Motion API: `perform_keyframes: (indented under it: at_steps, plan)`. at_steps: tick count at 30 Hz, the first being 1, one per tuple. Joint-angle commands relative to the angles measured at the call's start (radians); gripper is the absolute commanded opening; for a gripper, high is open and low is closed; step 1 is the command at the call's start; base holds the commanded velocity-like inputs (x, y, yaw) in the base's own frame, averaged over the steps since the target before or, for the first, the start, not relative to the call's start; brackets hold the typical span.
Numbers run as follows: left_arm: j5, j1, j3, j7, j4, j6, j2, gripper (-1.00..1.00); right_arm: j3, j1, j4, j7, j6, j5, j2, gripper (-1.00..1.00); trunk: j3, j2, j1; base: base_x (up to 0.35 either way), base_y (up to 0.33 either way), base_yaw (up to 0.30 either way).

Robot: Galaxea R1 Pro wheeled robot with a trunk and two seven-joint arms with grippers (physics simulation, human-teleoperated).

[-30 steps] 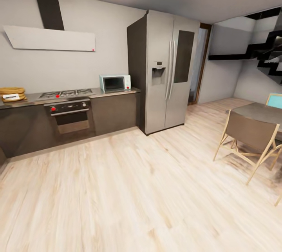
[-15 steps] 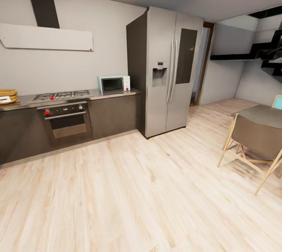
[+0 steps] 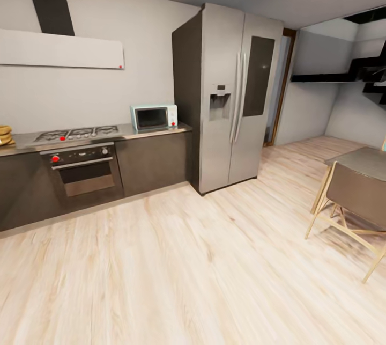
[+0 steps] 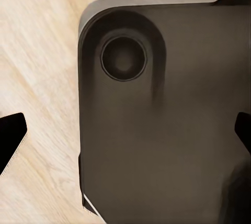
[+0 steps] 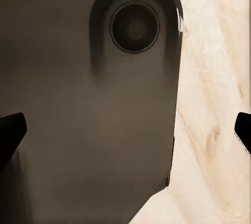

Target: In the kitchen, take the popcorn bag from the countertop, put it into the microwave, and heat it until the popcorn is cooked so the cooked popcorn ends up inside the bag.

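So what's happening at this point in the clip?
Nothing is being handled: the robot stands out on the wood floor, facing the kitchen. The microwave sits door shut on the countertop beside the fridge. The popcorn bag is at the far end, cut off by the frame edge. Both wrist views look down at the robot's dark base.

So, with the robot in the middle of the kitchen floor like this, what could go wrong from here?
1. The popcorn bag sits cut off at the head view's left edge. If the view drifts further right, the operator may lose sight of it.
2. The bag and the microwave lie at opposite ends of the countertop, with the gas hob between them, so the carry could snag there.
3. The chair stands nearby on the right; turning the base could clip it.
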Motion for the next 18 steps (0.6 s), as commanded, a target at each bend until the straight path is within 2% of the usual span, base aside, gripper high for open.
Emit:
perform_keyframes:
  at_steps: [1,18]
  plan:
    - [0.003,0.000,0.000,0.001,0.000,-0.003,0.000,1.00,0.000,0.000,0.000,0.000,-0.003,0.001,0.000,1.00,-0.001,0.000,0.001,0.324,0.000,0.000]
    - [0.003,0.000,0.000,0.001,0.000,-0.004,0.000,1.00,0.000,0.000,0.000,0.000,-0.003,0.001,0.000,1.00,-0.001,0.000,0.001,0.324,0.000,0.000]
